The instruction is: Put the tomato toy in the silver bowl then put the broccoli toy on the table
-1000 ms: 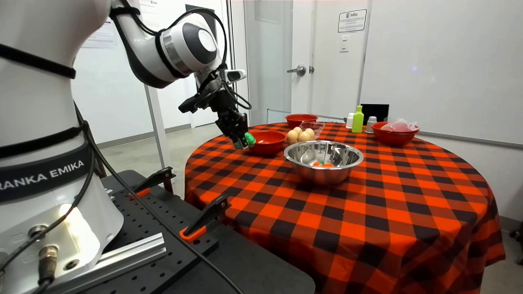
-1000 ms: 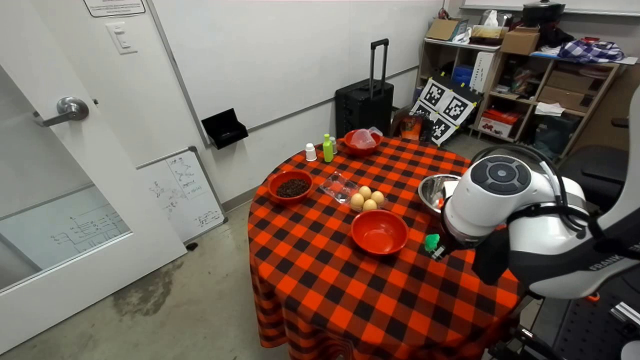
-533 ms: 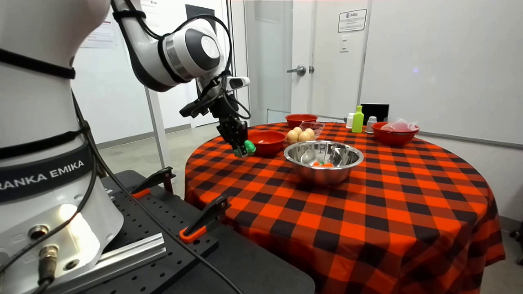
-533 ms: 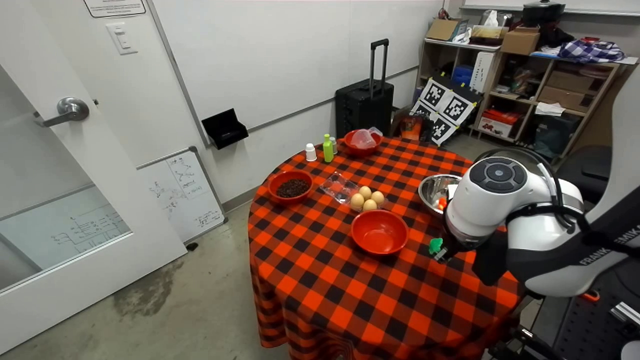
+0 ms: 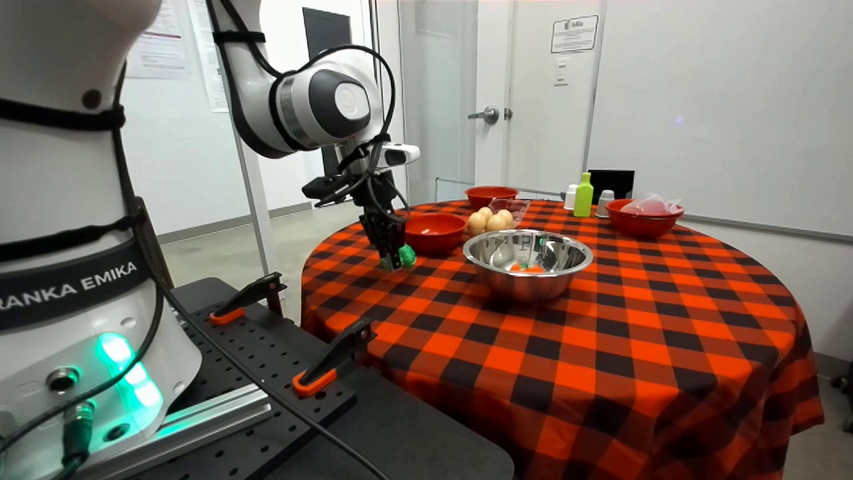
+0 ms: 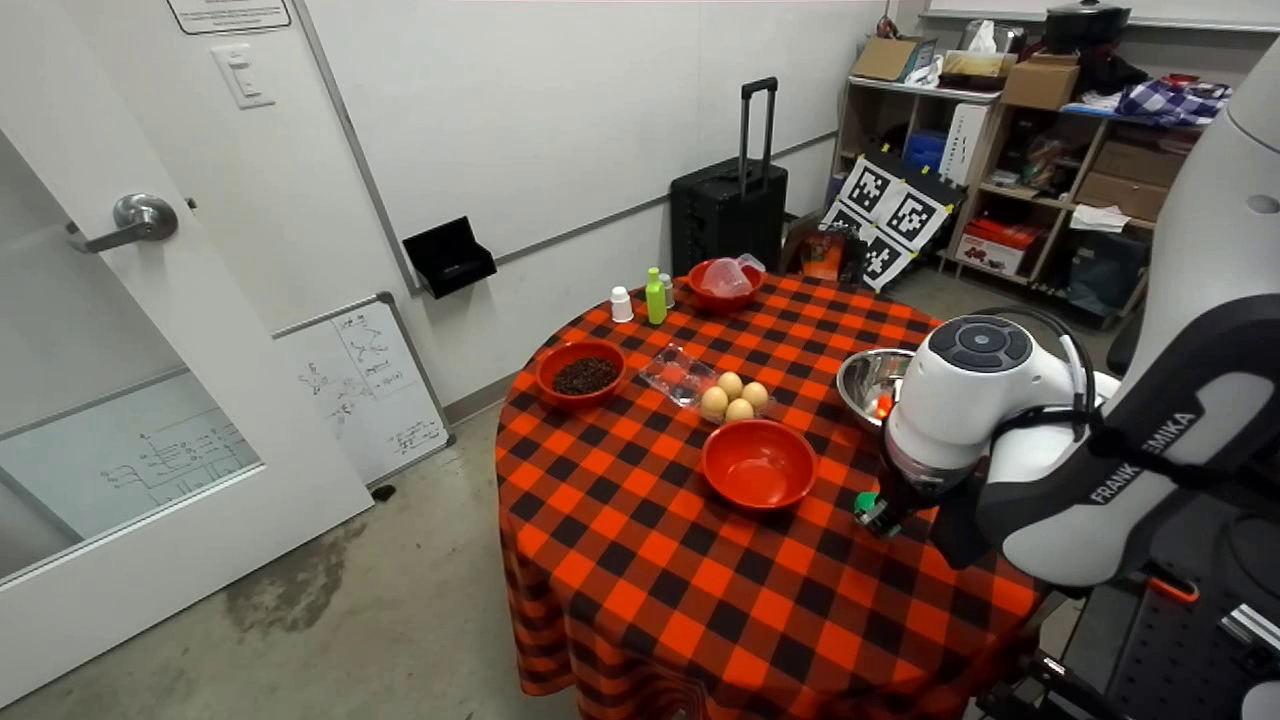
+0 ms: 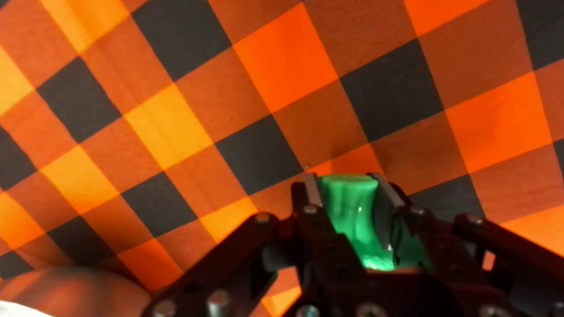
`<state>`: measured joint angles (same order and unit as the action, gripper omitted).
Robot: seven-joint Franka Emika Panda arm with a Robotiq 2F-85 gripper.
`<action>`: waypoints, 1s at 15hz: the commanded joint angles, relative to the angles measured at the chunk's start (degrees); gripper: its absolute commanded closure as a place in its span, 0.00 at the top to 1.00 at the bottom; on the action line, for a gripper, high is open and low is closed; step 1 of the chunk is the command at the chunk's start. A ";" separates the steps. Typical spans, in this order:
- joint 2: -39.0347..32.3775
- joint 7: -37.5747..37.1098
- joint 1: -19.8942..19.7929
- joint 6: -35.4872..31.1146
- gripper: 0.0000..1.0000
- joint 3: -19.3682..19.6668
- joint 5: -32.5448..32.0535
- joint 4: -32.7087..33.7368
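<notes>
Here, black two-fingered end effector [image 7: 346, 182]: closed, gripping the glossy green broccoli toy [image 7: 354, 211] by its stalk, a pad on either side.
Toy's place: between the fingers, over the big round bench [image 5: 600, 347] draped in red-and-black checked cloth [image 7: 291, 61]; touching the cloth or just above it, cannot tell.
Way to the bench: down past the fingertips; the coming move, I judge, turns on that drop.
Long axis: in the wrist view the stalk runs roughly along the fingers, flat end by the tips, flaring palmward; true tilt against the cloth uncertain.
Bowls: in an exterior view, round red bowl [image 6: 760, 470] and wide shiny silver bowl [image 6: 860, 380] both near; the toy apart from each.
Small red-orange ball-like tomato toy [image 5: 526, 268]: in the silver bowl, partly hidden by its rim; that half of the task reads as done.
Broccoli's look: bright green, stalk ribbed and shiny; a lump, likely the head, shows past the fingers in both exterior views.
Step, judged: setting the broccoli down. Release wants the cloth already bearing it; the knobbly head could tip or roll toward the red bowl.
</notes>
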<state>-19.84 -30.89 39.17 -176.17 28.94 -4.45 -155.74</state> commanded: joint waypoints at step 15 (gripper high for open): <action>-3.39 4.05 -5.81 -0.15 1.00 -5.16 3.18 5.88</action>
<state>-25.37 -27.82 29.09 -176.52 20.18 -1.59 -149.00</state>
